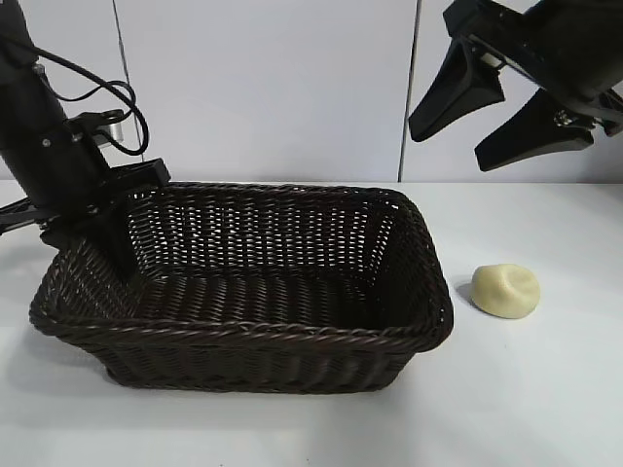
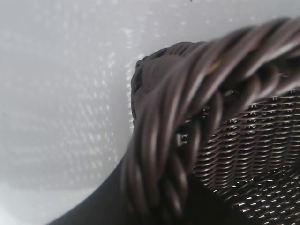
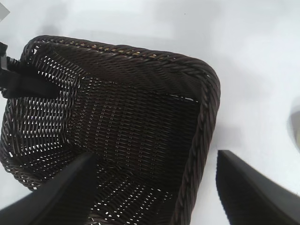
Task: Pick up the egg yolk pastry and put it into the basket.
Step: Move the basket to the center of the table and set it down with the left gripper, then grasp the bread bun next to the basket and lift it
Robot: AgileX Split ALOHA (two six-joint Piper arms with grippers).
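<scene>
Small pale yellow domed egg yolk pastry (image 1: 505, 290) sits untouched on the white table just off the right end of the dark brown woven wicker basket (image 1: 243, 336), right gripper (image 1: 501, 107) wide open, empty, poised above for pickup; left gripper (image 1: 92, 229) at the basket's left rim, likely steadying it, jaw state unclear.

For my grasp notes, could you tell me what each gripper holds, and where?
Right gripper, open in the air, holds nothing. Left gripper sits over the dark brown woven wicker basket's left-end rim; whether it grips cannot be told.
</scene>
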